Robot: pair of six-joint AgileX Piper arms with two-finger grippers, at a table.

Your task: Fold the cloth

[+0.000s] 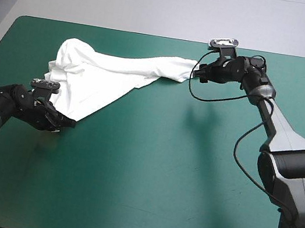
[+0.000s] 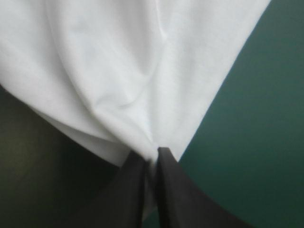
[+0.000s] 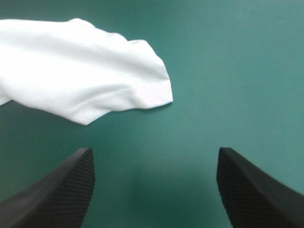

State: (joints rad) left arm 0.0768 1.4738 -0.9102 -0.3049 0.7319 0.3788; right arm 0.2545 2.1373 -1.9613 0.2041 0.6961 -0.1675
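The white T-shirt (image 1: 103, 73) lies stretched across the left half of the teal-green table, from a bunched end at the far left to a narrow sleeve end (image 1: 178, 68) near the far middle. My left gripper (image 1: 67, 124) is shut on the T-shirt's near corner (image 2: 147, 142), cloth pinched between its black fingers (image 2: 173, 190). My right gripper (image 1: 199, 69) stands open just right of the sleeve end (image 3: 118, 90); nothing lies between its fingertips (image 3: 152, 156), and the sleeve lies ahead of them.
Bare teal-green cover (image 1: 177, 177) fills the near and right parts of the table. The table's far edge (image 1: 166, 38) runs just behind the right gripper.
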